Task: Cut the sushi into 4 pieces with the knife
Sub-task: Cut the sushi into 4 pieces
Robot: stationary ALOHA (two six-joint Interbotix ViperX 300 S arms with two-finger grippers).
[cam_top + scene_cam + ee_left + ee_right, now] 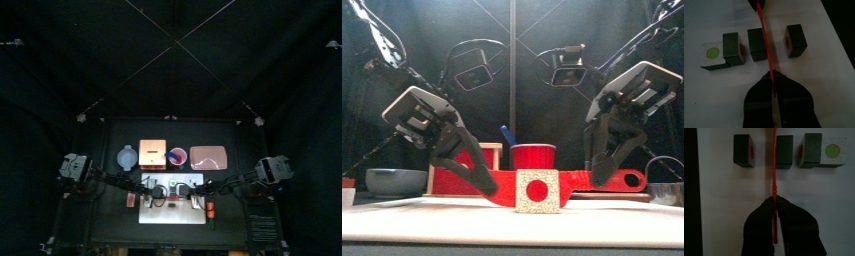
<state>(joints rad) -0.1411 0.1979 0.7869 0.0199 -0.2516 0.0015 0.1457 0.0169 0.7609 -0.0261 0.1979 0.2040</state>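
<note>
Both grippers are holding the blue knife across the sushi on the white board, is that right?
Not quite: the knife is red, as the front view shows; the blue knife stands in the red cup behind. Otherwise yes: the left gripper and right gripper both hold it across the sushi on the white board.

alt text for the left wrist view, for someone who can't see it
The left hand grips a red knife that runs across a white board, in line with the gap between two dark green sushi blocks. One block sits alone on one side; two blocks and a pale speckled end piece with a green spot sit on the other.
</note>
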